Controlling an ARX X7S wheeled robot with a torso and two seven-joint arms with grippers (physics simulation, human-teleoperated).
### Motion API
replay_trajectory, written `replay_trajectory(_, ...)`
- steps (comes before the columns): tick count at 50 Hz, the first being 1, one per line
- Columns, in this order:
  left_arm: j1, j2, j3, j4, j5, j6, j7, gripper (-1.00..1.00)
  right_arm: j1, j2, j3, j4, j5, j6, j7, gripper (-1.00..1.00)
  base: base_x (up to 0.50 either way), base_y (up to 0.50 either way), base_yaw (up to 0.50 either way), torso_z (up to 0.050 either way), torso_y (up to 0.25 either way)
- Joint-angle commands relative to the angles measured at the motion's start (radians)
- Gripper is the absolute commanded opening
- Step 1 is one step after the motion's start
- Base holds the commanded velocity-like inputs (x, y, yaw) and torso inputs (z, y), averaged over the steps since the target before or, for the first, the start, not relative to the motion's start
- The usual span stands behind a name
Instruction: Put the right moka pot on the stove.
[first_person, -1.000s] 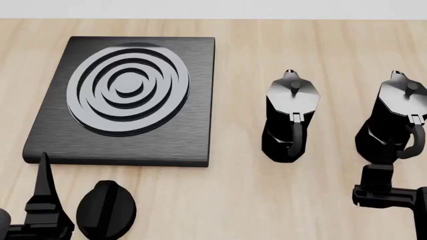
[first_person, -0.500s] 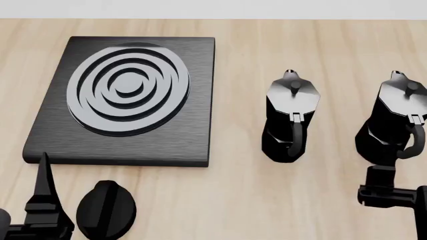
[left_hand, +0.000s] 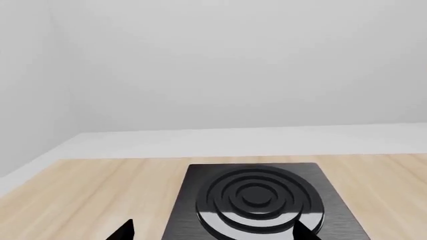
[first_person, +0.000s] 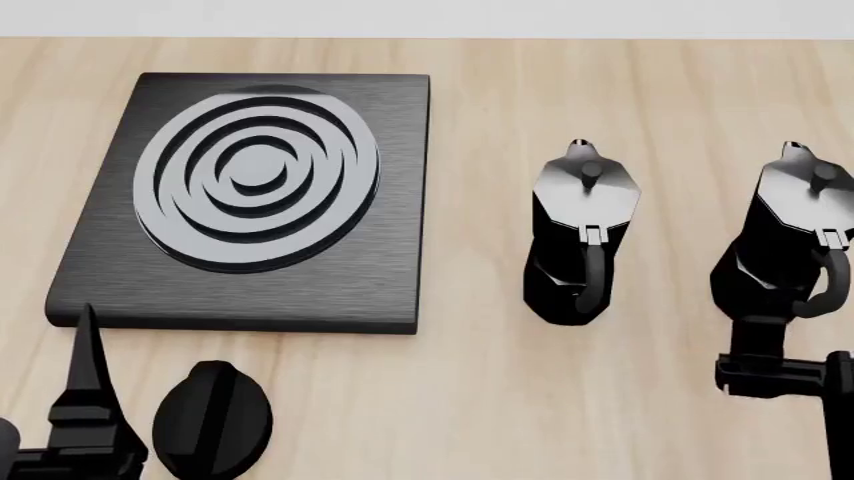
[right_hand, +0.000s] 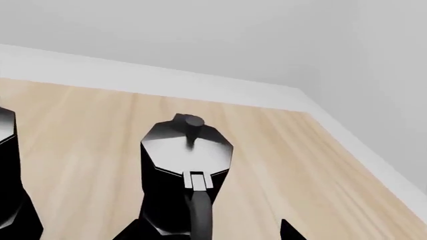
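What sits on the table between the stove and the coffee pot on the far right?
The other moka pot stands between the stove and the right moka pot, with bare wood on either side, seen in the head view.

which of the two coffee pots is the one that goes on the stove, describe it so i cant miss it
Start at the wooden table with the stove on its left side. Two black coffee pots stand to the right of it. The one you want is the right moka pot, the one farthest from the stove, at the picture's right edge with the right hand just in front of its handle.
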Motion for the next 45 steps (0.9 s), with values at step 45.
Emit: replay_trajectory(45,-0.002,-0.011,0.007,0.000,-0.009,0.011,-0.014,1.00,0.116,-0.056,-0.073,0.249,-0.074,-0.089,-0.043,1.00,0.00,0.00,0.00,0.000,0.000)
